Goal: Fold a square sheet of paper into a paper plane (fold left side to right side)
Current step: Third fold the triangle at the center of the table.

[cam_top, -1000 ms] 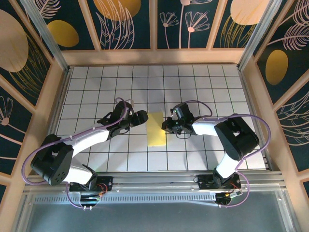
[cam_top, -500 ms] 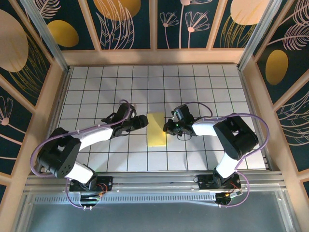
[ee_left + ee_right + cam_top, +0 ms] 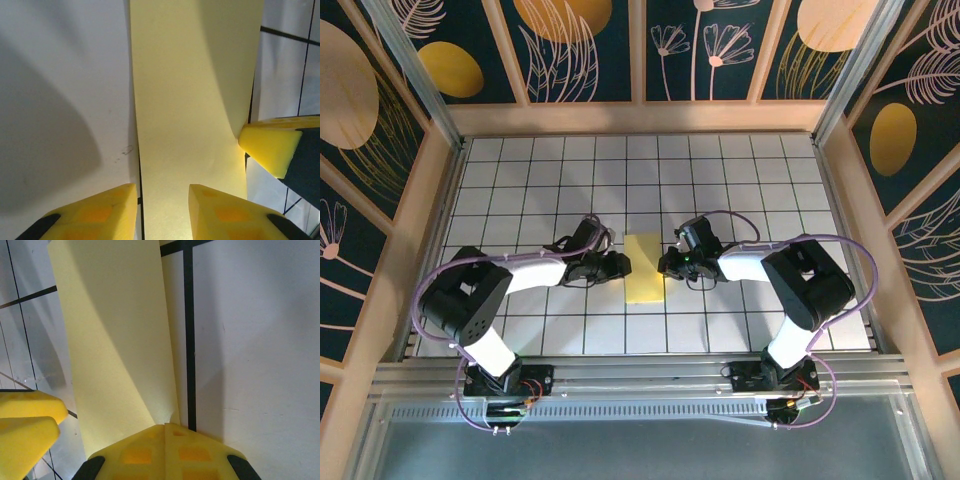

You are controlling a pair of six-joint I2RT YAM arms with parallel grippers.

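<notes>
Over the last second the left arm has swung in. From above, the left gripper [image 3: 620, 266] has dropped from beside the top corner of the paper [image 3: 643, 270] to halfway down its left edge. The paper itself has not shifted: it lies flat near the middle of the table [image 3: 740, 180] as a tall narrow strip, which suggests it is already doubled over. The right gripper [image 3: 667, 266] has stayed at the strip's right edge.

In the left wrist view, the left gripper [image 3: 162, 212] has a clear gap between its fingers, narrower than a moment ago. The left edge of the paper [image 3: 195, 90] runs up through that gap. Whether the fingers touch the sheet cannot be told. The tip of the right gripper [image 3: 270, 145] rests against the far edge.

In the right wrist view, the right gripper [image 3: 165, 450] has its fingers pressed together, bearing down on the near edge of the paper [image 3: 115, 340]. The left gripper [image 3: 25, 422] waits across the strip.

The left-to-right fold looks made; with one edge pinned, the left gripper seems set to press the crease.
</notes>
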